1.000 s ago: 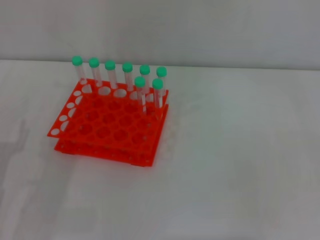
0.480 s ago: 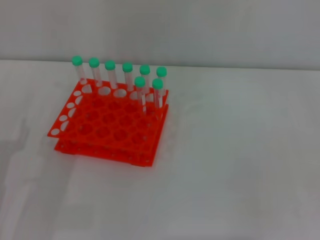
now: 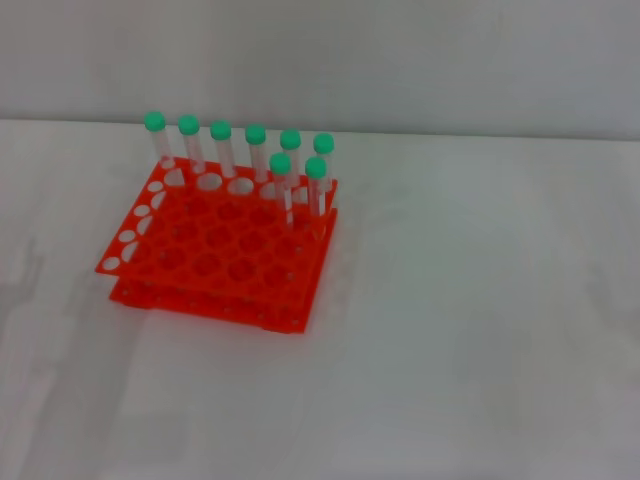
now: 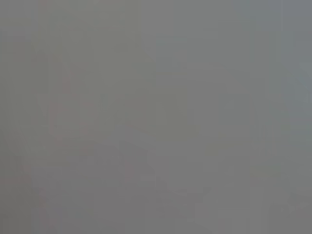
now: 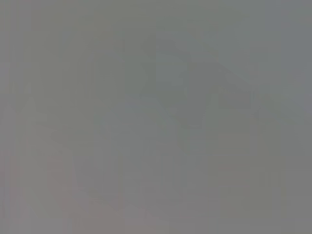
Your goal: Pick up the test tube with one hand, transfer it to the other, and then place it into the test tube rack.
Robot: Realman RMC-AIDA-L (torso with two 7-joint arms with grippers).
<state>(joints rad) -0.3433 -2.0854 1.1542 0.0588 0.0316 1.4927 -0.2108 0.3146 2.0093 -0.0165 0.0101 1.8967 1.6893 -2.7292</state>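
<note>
The orange-red test tube rack (image 3: 215, 250) stands on the white table, left of centre in the head view. Several clear test tubes with green caps stand upright in it: a row along its far edge, such as one tube (image 3: 221, 146), and two more near its right corner, such as another tube (image 3: 316, 185). No loose tube lies on the table. Neither the black blocky gripper nor the black fingered hand shows in any view. Both wrist views show only flat grey.
The white table (image 3: 480, 320) stretches to the right of and in front of the rack. A pale wall (image 3: 400, 60) rises behind its far edge. A faint shadow lies on the table at the left edge (image 3: 25, 290).
The faint shadow on the table at the lower left has shifted and thinned. The rack and its tubes have not moved.
</note>
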